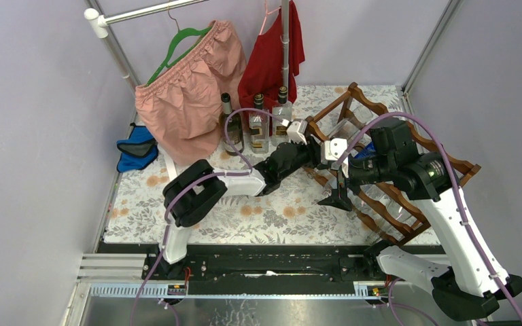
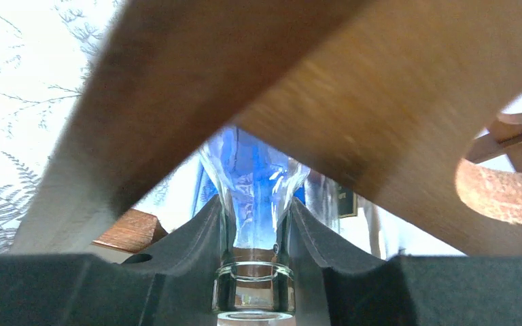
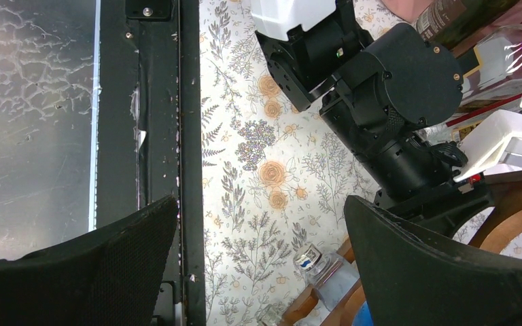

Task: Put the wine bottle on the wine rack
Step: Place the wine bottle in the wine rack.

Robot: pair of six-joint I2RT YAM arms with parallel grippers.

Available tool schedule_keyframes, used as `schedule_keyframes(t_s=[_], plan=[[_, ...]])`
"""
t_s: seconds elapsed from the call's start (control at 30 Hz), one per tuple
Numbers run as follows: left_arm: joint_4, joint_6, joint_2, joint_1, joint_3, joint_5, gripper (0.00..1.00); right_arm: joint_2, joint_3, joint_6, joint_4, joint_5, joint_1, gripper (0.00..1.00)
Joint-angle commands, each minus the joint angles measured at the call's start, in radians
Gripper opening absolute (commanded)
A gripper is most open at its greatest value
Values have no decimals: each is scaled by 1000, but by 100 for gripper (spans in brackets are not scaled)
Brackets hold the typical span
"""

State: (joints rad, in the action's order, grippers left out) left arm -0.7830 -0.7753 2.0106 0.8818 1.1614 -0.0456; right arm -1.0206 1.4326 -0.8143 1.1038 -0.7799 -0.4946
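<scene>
Your left gripper (image 2: 255, 227) is clamped on the smooth clear-glass neck of the wine bottle (image 2: 253, 176), with a matte black finger on either side. The bottle sits among the scalloped reddish wood rails of the wine rack (image 1: 467, 168), at the right edge of the floral table (image 1: 245, 217). The right gripper (image 3: 259, 224) gapes wide and holds nothing.

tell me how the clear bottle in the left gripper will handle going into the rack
The clear glass bottle looks smooth, so it may swivel in the left gripper, which pinches only its neck. Being glass, it could chip against the wine rack rail close above. Its round body would likely roll unless cradled in a scallop.
</scene>
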Motion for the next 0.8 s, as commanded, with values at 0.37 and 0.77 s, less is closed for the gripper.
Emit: schedule_keyframes(t_s=[0.37,0.77], plan=[[150,289,-28,39,40,-162,22,8,-1,3,-29,-33,14,100],[210,320,-40,46,55,-182,52,11,-4,3,-30,-37,20,100]])
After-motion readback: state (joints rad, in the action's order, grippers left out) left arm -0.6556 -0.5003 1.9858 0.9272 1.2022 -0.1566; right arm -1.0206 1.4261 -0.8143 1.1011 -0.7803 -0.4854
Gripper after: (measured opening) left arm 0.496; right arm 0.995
